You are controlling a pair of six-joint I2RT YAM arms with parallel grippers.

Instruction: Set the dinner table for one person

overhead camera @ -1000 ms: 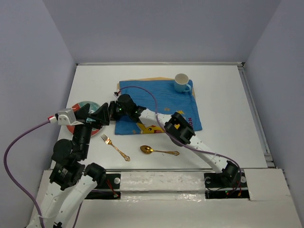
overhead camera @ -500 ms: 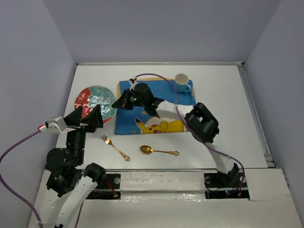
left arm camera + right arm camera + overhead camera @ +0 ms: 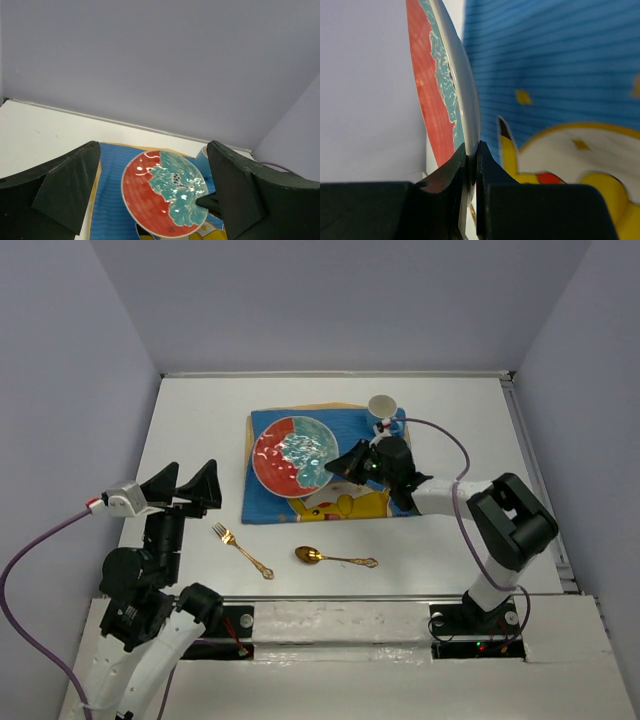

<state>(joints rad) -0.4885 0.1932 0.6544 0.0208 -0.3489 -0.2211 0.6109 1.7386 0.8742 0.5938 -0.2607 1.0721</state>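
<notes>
You're clamping the right pincer [image 3: 347, 462] on the right rim of the red-and-teal plate [image 3: 293, 454]. In the right wrist view both fingers [image 3: 454, 167] are pinching the edge between them. You're holding the plate tilted over the left half of the blue cartoon placemat [image 3: 345, 425]. Can't tell whether its far edge is touching the cloth.

You're keeping the left pincer [image 3: 186, 483] with its jaws wide apart, gripping nothing. It's hovering over the left side of the desk [image 3: 470, 450], well apart from the plate.

The white desk is filling the whole work area and carrying everything. The placemat is lying at its middle. A light blue cup [image 3: 381, 408] is standing upright on the mat's far right corner, just beside the right pincer's wrist. A gold fork [image 3: 242, 550] and a gold spoon [image 3: 335, 558] are lying on bare desk near the mat's front edge, with the fork left of the spoon and the two apart.
</notes>
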